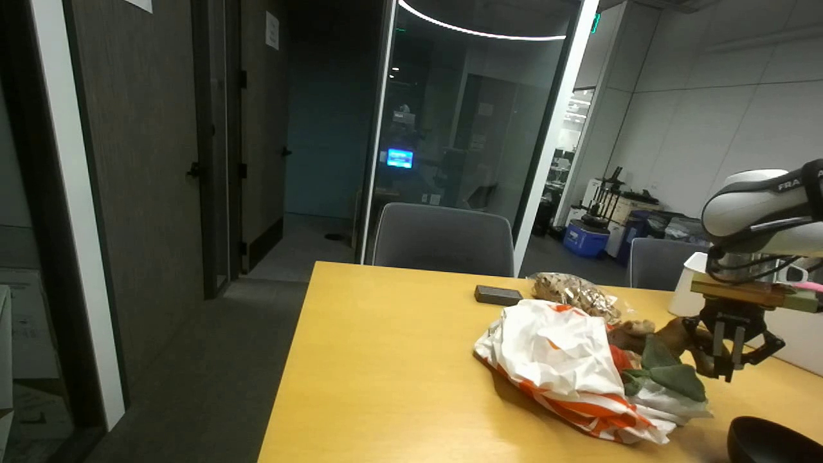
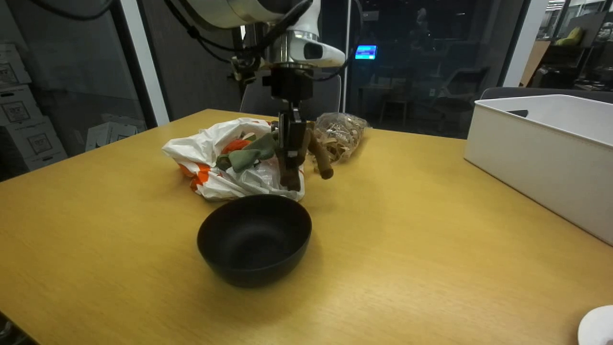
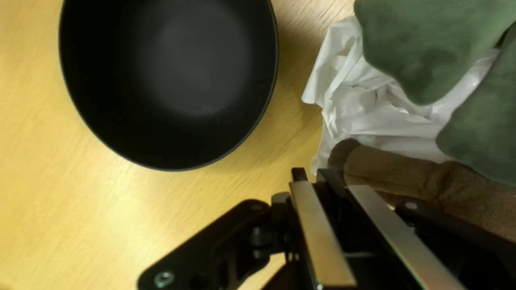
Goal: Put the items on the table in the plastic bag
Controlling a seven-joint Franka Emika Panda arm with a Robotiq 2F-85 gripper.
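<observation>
The white plastic bag [image 1: 553, 347] with orange print lies on its side on the table. Inside its mouth are a grey-green soft thing [image 3: 407, 52] and an orange-red one [image 2: 235, 146]. By the mouth is a brown plush item [image 2: 322, 158]; one brown limb [image 3: 387, 169] lies against the outer side of a finger in the wrist view. My gripper [image 3: 311, 176] points down among these, its fingertips narrowly apart with table and bag showing between the very tips. Lower between the fingers the brown plush item is gripped. A black bowl [image 2: 254, 239] stands beside the bag.
A see-through packet of tan pieces [image 2: 337, 136] sits behind the bag, near a dark block [image 1: 498, 295]. A large white bin [image 2: 541, 158] stands on the table to one side. Part of a white round object [image 2: 598, 326] shows at the picture's corner.
</observation>
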